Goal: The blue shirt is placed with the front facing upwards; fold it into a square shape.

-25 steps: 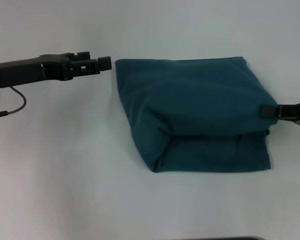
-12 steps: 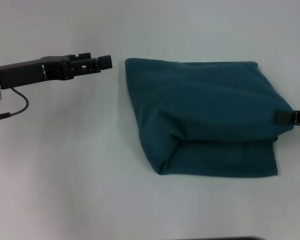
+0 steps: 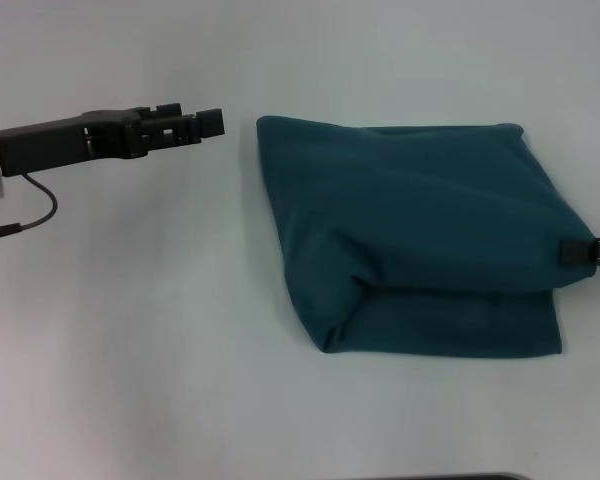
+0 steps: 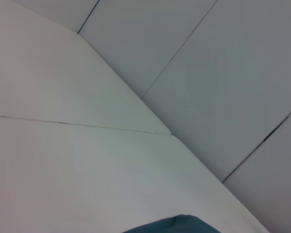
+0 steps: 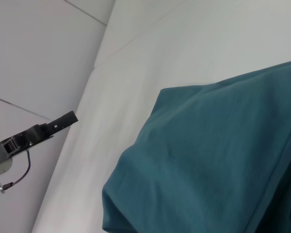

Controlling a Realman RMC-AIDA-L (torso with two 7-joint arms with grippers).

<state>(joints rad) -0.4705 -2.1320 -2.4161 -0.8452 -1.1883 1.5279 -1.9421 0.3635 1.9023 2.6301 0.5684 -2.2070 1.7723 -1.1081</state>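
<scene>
The blue shirt (image 3: 420, 220) lies folded into a thick, roughly square bundle right of centre on the white table (image 3: 130, 330), with a lower layer showing along its near edge. No lettering or collar shows. My right gripper (image 3: 580, 250) grips the bundle's right edge at the edge of the head view, with only its tip showing. The right wrist view is partly filled by the shirt (image 5: 213, 160). My left gripper (image 3: 212, 122) hovers left of the shirt's far left corner, apart from it, and also shows in the right wrist view (image 5: 70, 117). A corner of the shirt (image 4: 174, 225) shows in the left wrist view.
A thin cable (image 3: 40, 210) hangs from the left arm over the table. White wall panels (image 4: 208, 63) rise behind the table's far edge. A dark strip (image 3: 460, 477) shows at the near edge of the head view.
The shirt has slid to the right across the table together with my right gripper, widening the gap to the left gripper. The left gripper has stayed in place.
</scene>
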